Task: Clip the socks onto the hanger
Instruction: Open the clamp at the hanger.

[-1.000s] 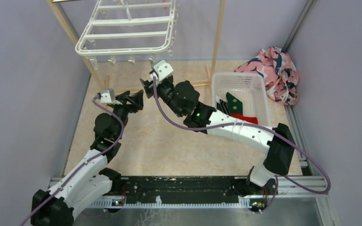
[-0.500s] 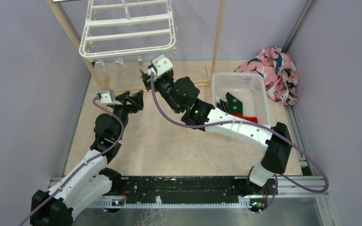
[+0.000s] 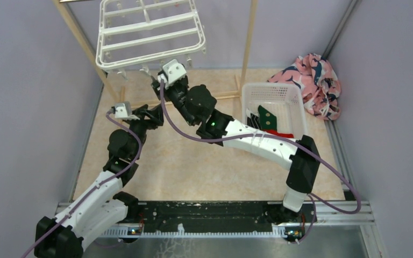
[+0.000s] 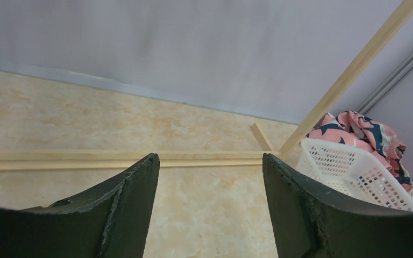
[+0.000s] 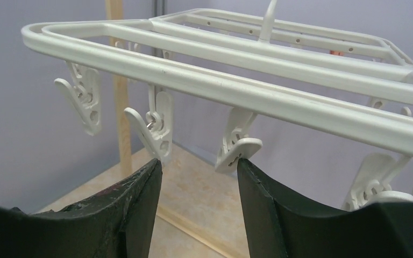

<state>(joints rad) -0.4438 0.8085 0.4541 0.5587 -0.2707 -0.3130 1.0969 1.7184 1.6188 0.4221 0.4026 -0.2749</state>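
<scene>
The left gripper (image 3: 153, 114) hangs at 9 o'clock of the table's middle. Its jaws are spread, with nothing between them. Just past it, toward 11 o'clock, the right gripper (image 3: 158, 87) is raised under the hanger's near edge. Its jaws are spread too, and they pinch nothing.

At 3 o'clock the basket (image 3: 303, 121) stands on the table (image 3: 193, 161). It holds all three socks close together: the black sock (image 3: 253, 119), the green sock (image 3: 267, 116) and the red sock (image 3: 279, 134).

The table is beige and marbled, with lilac-grey walls around it. The hanger (image 3: 150, 37) hangs tilted at 12 o'clock, between the poles of the rack (image 3: 249, 43). A cloth heap (image 3: 314, 80) lies at 2 o'clock, behind the basket.

The socks show only from above. Only the right wrist view shows the clips up close: one clip (image 5: 156, 124) and a second clip (image 5: 237, 144) dangle just at the fingertips, though whether they touch I cannot tell. The left wrist view shows the rack's floor bar (image 4: 113, 157) and, at 3 o'clock, the basket's mesh wall.
</scene>
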